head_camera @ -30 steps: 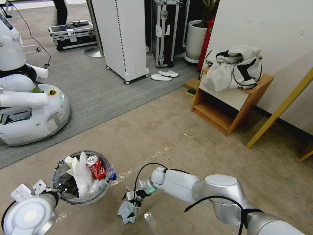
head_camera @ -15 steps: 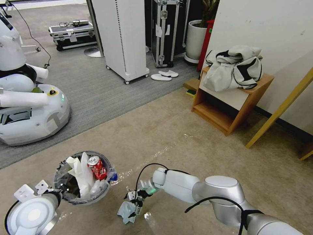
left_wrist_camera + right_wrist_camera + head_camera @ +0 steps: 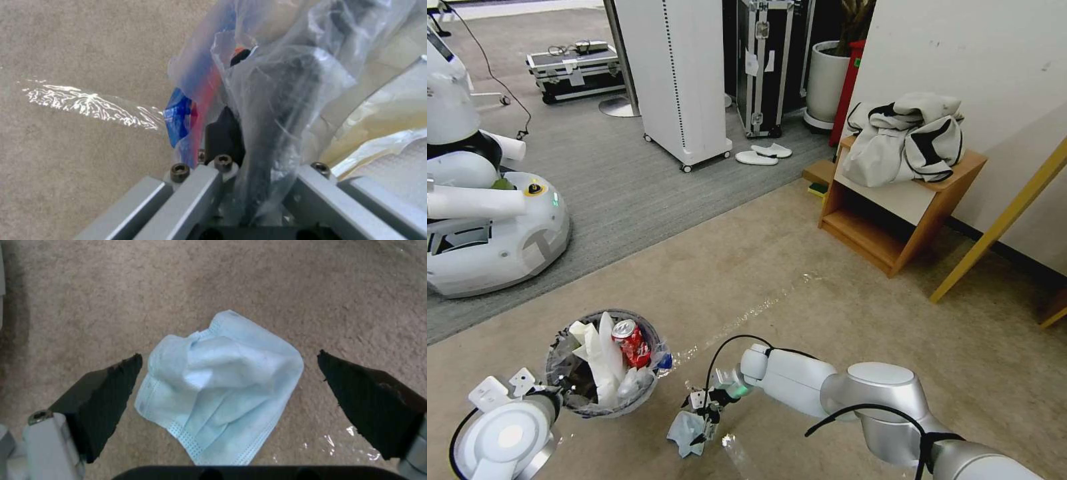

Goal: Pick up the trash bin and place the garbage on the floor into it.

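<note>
The trash bin [image 3: 647, 393], lined with a clear bag, sits low at the left over the beige carpet. It holds a red soda can [image 3: 632, 343] and crumpled white papers [image 3: 602, 360]. My left gripper [image 3: 556, 392] is shut on its near rim; in the left wrist view the gripper [image 3: 249, 130] pinches the grey wall [image 3: 210, 86] and the bag. A light-blue face mask, one piece of the garbage, lies on the floor right of the bin. My right gripper [image 3: 702, 412] hangs just above it, open, its fingers [image 3: 106, 393] on either side of the mask [image 3: 222, 386].
Another white robot [image 3: 487, 220] stands on the grey carpet at the left. A wooden side table [image 3: 907, 227] with a clothes bundle [image 3: 907, 137] and a slanted yellow beam [image 3: 1000, 223] are at the right. White slippers [image 3: 764, 155] and a white cabinet [image 3: 677, 80] lie farther off.
My left arm and the bin it holds have shifted a little to the right, toward the right gripper. The right gripper stays over the mask.
</note>
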{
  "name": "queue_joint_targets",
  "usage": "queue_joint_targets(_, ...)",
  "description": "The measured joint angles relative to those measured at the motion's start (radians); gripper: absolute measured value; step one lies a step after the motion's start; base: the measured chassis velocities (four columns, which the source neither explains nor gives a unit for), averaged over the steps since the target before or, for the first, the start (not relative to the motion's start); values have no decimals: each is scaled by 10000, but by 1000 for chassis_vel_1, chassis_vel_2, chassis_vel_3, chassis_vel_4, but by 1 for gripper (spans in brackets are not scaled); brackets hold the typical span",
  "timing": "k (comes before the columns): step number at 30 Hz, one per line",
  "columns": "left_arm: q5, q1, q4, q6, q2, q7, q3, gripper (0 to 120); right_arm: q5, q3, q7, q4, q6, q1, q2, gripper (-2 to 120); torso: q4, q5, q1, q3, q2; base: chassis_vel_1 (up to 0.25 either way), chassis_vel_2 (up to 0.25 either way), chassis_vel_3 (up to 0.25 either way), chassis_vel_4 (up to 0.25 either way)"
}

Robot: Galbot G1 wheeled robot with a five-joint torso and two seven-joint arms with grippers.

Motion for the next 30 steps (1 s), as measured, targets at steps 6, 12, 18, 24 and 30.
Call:
queue_joint_targets(6,35,-137,75,0,0,1,152,0,-91,101,-63,-23,30,-8,0,100,0,0,0,0,0,0,0,0,0)
queue_joint_targets(12,115,-240,163,4,-80,9,259,0,-154,138,-83,15,36,-8,0,100,0,0,0,0,0,0,0,0,0)
queue_joint_targets(18,261,-214,189,14,-222,79,307,0,-314,270,-125,-9,80,-32,0,100,0,0,0,0,0,0,0,0,0)
queue_joint_targets(24,265,-249,188,18,-200,93,320,0,-340,296,-122,7,105,-69,0,100,0,1,0,0,0,0,0,0,0)
queue_joint_targets(30,348,-279,211,27,-295,128,399,0,-392,357,-121,-23,110,-65,0,100,0,0,0,0,0,0,0,0,0)
